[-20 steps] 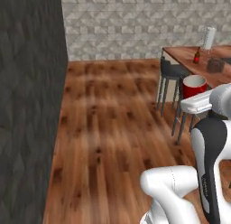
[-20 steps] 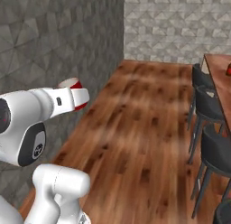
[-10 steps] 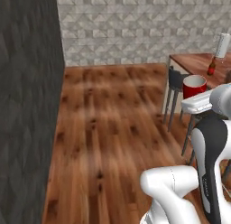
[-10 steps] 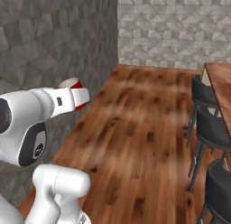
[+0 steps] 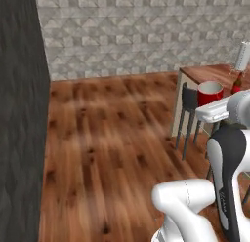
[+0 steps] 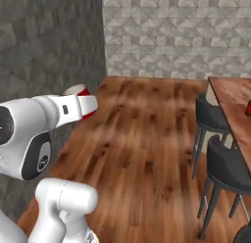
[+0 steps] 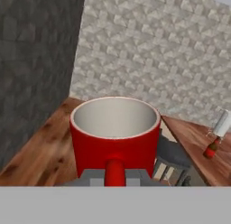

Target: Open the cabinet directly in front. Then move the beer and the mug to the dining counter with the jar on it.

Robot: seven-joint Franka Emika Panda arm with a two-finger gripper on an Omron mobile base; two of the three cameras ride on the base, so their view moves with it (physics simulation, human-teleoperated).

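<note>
Red mug [image 7: 115, 133] carried upright in the tool [image 7: 115, 179], jaws shut on the side handle, pale inside facing up and empty. Same mug [image 5: 210, 93] seen at the arm's end in the left base view, and its rim [image 6: 78, 91] peeking past the white forearm in the right base view. Dining desk [image 7: 198, 148] lying ahead and to the right of the tool, well apart, its wood top running away toward the stone wall. Beer [image 7: 211, 147] already standing on that top beside a white roll [image 7: 222, 122]; also visible at [image 5: 238, 82] just past the mug. Dark stools [image 6: 213, 118] lined along the near edge of the desk, between base and top: likely the thing to clear, so the mug probably needs to travel above seat height and come down short of the bottle. Open wood floor [image 5: 112, 138] to the left.
</note>
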